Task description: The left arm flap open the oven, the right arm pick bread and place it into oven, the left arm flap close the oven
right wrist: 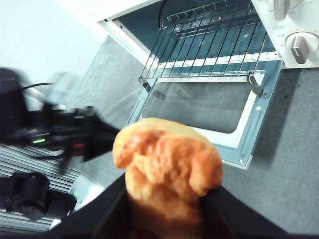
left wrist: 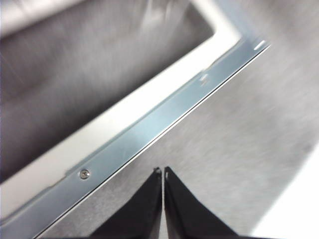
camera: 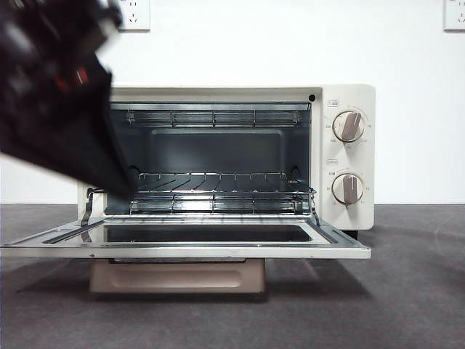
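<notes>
The cream-white oven [camera: 354,212] stands open, its glass door [camera: 189,251] lying flat toward me and the wire rack [camera: 218,201] bare inside. My left gripper [left wrist: 163,170] is shut with nothing in it, hovering just beside the door's metal edge [left wrist: 149,134]. In the front view it is the blurred black mass [camera: 58,94] at the upper left. My right gripper [right wrist: 167,199] is shut on the golden-brown bread [right wrist: 167,164], held in the air some way out from the open door [right wrist: 259,129]. The bread does not show in the front view.
Two beige knobs [camera: 349,126] [camera: 349,188] sit on the oven's right panel. The beige bar handle [camera: 178,276] hangs under the lowered door. The left arm [right wrist: 75,134] shows blurred beside the door in the right wrist view. The table is dark grey.
</notes>
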